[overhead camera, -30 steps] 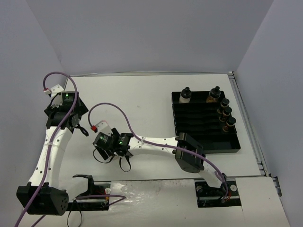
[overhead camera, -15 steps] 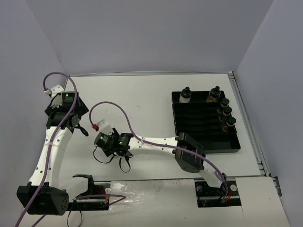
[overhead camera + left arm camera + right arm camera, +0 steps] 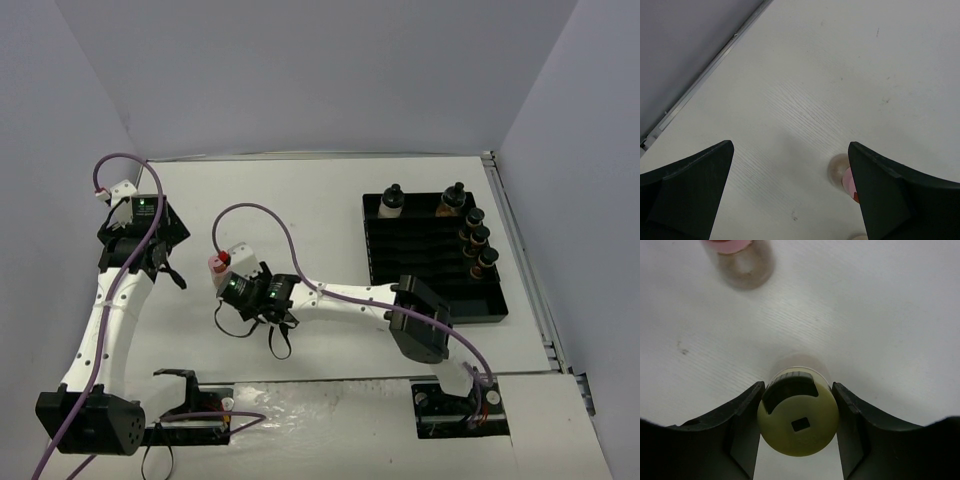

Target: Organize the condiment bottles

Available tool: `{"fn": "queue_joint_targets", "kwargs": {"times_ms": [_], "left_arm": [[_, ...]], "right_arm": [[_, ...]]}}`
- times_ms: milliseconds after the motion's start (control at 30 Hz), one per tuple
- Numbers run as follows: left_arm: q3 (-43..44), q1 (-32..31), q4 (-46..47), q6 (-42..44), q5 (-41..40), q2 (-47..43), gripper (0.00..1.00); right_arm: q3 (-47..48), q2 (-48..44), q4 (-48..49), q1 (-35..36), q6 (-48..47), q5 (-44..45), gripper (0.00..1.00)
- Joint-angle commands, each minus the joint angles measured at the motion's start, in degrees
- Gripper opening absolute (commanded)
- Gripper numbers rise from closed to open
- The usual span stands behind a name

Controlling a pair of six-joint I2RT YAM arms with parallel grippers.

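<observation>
The right tool point(image 3: 797, 390) is clamped on the yellow-capped jar point(image 3: 797, 427), left of the middle of the counter point(image 3: 300, 200). I cannot tell whether the jar rests on it. The pink-capped jar point(image 3: 740, 260) stands near, not touching. The left tool point(image 3: 790, 146) gapes wide and grips nothing. Five black-capped jars point(image 3: 480, 238) stand in the black tray point(image 3: 400, 275), two at its far end and three along its right side.

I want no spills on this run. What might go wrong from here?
The right gripper is shut on the yellow-capped jar near its tips; the round jar may slip when carried. The pink-capped jar stands close ahead and might get knocked. The open left gripper hovers well clear of that jar and the right arm.
</observation>
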Motion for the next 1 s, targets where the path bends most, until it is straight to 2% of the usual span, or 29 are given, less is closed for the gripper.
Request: {"fn": "queue_joint_targets", "kwargs": {"times_ms": [0, 100, 267, 400, 667, 867, 967], "left_arm": [[0.85, 0.45, 2.84, -0.12, 0.96, 0.1, 0.97], [0.7, 0.45, 2.85, -0.15, 1.89, 0.19, 0.97], [0.39, 0.4, 3.37, -0.45, 3.4, 0.66, 0.97], [0.71, 0.36, 3.68, -0.59, 4.22, 1.26, 0.97], [1.3, 0.05, 3.7, -0.19, 5.45, 2.65, 0.97], [1.85, -0.35, 3.72, -0.06, 6.28, 3.8, 0.97], [2.02, -0.52, 3.73, -0.08, 6.5, 4.27, 0.97]], "right_arm": [[-4.73, -13.16, -1.31, -6.01, 4.51, 7.15, 0.0], [-12.87, -19.63, -2.38, -11.13, 7.46, 10.88, 0.0], [-26.29, -37.86, -4.15, -21.8, 13.06, 13.66, 0.0], [-32.31, -47.5, -6.84, -28.52, 16.02, 15.86, 0.0], [-36.09, -54.3, -15.61, -33.05, 22.76, 20.67, 0.0], [-41.88, -59.21, -17.79, -37.53, 30.76, 22.07, 0.0], [-43.2, -60.08, -19.53, -40.74, 31.92, 22.72, 0.0]]}}
